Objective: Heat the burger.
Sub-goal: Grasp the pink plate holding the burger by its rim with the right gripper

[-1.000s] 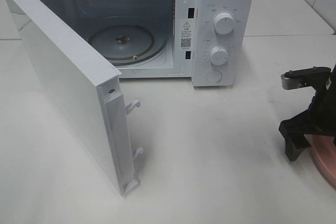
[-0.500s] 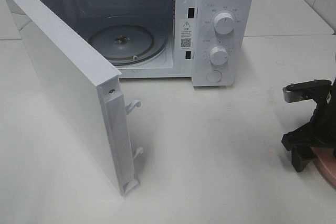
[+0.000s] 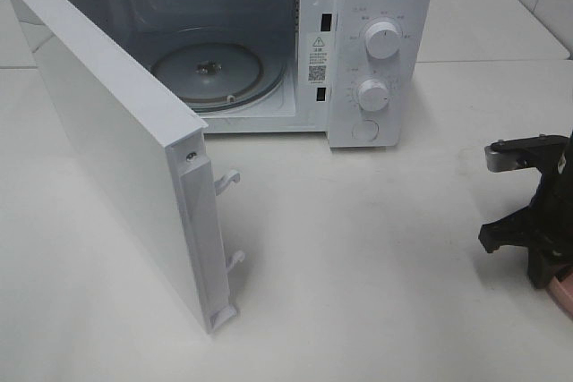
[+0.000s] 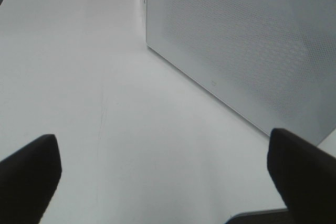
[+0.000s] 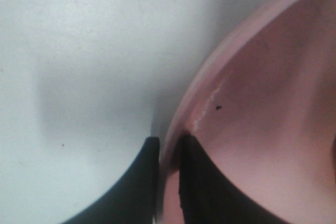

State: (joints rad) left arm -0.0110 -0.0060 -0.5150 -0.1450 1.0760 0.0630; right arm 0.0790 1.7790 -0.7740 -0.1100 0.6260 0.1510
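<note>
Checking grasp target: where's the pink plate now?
The pink plate sits at the far right edge of the exterior high view, on the table; the right gripper pinches its rim.

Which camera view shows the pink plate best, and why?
The right wrist view: the plate fills half the picture, its rim pinched by the right gripper. The exterior high view shows only a pink sliver at its right edge, beside that gripper. The left wrist view shows none.

High view faces microwave (image 3: 376, 51), left wrist low beside door (image 4: 247, 40), right wrist tight on plate (image 5: 262, 103)
</note>
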